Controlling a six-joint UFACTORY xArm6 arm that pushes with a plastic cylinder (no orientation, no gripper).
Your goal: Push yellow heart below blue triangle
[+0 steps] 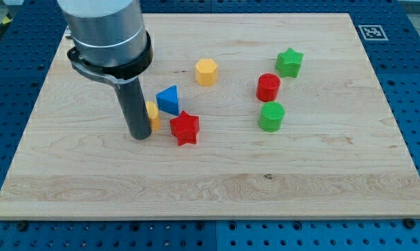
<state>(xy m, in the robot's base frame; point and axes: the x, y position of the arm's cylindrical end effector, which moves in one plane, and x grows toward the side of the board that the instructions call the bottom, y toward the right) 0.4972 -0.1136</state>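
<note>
The blue triangle point(169, 99) sits left of the board's middle. A yellow block point(153, 113), mostly hidden behind my rod so its shape cannot be made out, lies just below and left of the triangle. My tip point(140, 136) rests on the board right against the yellow block's left side. The red star point(185, 127) lies just right of the yellow block and below the triangle.
A yellow hexagon point(206, 72) sits above and right of the triangle. A red cylinder point(268, 87), a green cylinder point(271, 116) and a green star point(289, 62) stand at the view's right. The wooden board point(217, 188) lies on a blue perforated table.
</note>
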